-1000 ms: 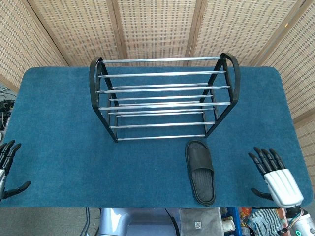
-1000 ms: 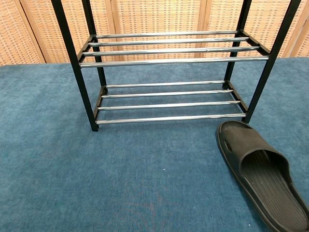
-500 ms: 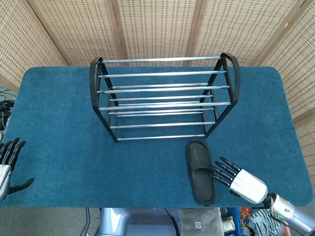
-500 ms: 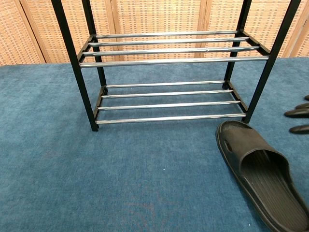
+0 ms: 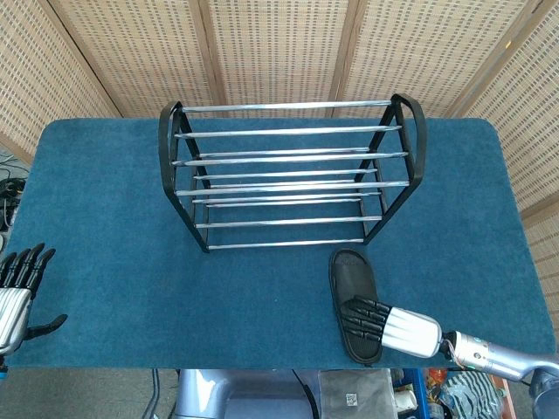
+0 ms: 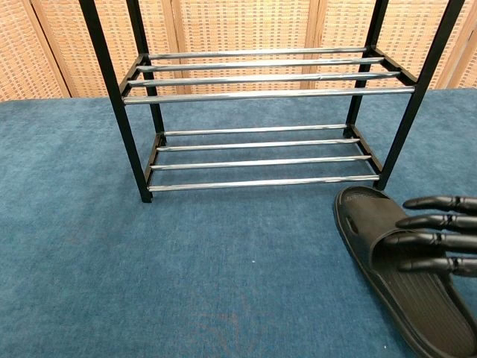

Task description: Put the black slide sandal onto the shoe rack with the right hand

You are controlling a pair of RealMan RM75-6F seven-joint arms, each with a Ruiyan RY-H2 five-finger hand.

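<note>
- My right hand point(image 5: 395, 325) is nearest me, at the front edge of the table, fingers point(image 6: 436, 221) spread and stretched out flat, holding nothing.
- Directly under those fingers lies the black slide sandal point(image 5: 353, 301). It rests sole down on the blue table cover point(image 5: 105, 218), its long axis running away from me.
- In the head view the fingers overlap the sandal's strap; in the chest view they reach across the strap from the right. I cannot tell whether they touch it or hover just above it.
- The sandal's far end pokes out past the fingertips, just in front of the rack's lower right foot, and is apart from it.
- My left hand point(image 5: 16, 292) is far off to the left of the right hand, at the table's front left corner, fingers apart, nothing in it.
- Beyond the right hand and to its left stands the shoe rack point(image 5: 288, 170), upright, black frame, chrome bars.
- Behind the rack, farthest off, stands a woven folding screen point(image 5: 279, 44).
</note>
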